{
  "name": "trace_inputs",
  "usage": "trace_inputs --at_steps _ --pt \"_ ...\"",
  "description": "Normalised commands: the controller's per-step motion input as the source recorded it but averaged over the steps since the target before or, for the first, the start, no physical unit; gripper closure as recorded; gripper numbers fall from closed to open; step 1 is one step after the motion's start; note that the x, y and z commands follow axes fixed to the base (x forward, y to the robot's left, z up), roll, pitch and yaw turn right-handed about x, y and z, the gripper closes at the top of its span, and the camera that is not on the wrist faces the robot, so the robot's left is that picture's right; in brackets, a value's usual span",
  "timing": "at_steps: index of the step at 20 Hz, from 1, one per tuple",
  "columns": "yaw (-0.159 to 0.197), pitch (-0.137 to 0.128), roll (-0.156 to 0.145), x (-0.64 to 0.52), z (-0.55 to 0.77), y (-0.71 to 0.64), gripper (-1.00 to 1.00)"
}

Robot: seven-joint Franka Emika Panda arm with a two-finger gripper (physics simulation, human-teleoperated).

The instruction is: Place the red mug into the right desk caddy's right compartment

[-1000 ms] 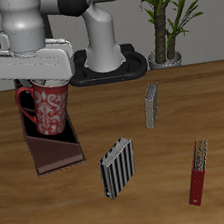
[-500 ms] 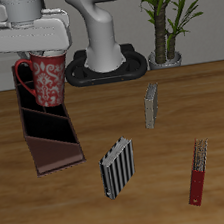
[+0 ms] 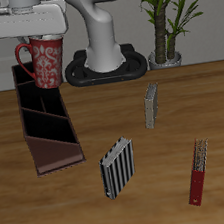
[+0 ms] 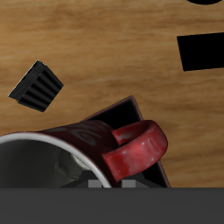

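Note:
The red mug (image 3: 43, 63) with pale speckles hangs in the air, high above the far end of the right desk caddy (image 3: 48, 131), a long maroon-brown box split by thin dividers. My gripper (image 3: 36, 38) is shut on the mug's rim from above; its fingertips are hidden behind the mug. In the wrist view the mug (image 4: 83, 149) fills the lower part of the frame, with its grey inside and red loop handle (image 4: 136, 149) toward the table, and a dark cell of the caddy (image 4: 118, 114) shows beneath it. Which cell that is, I cannot tell.
A grey-and-black striped block (image 3: 117, 167) stands on the table near the caddy's front end, seen also in the wrist view (image 4: 37, 86). A small grey block (image 3: 152, 105) stands mid-table and a thin red-spined book stands toward the front. A potted plant (image 3: 167, 20) stands at the back.
The gripper has risen steadily with the mug, lifting it from just above the caddy's cells to well above the caddy's far end.

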Motion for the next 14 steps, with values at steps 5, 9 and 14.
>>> trace_inputs --at_steps 5,9,14 --pt "0.03 -0.006 -0.025 -0.4 -0.03 -0.18 1.0" --pt "0.041 0.011 -0.03 -0.54 -0.08 -0.18 1.0" --pt "0.035 -0.016 -0.033 -0.42 -0.06 -0.14 1.0"
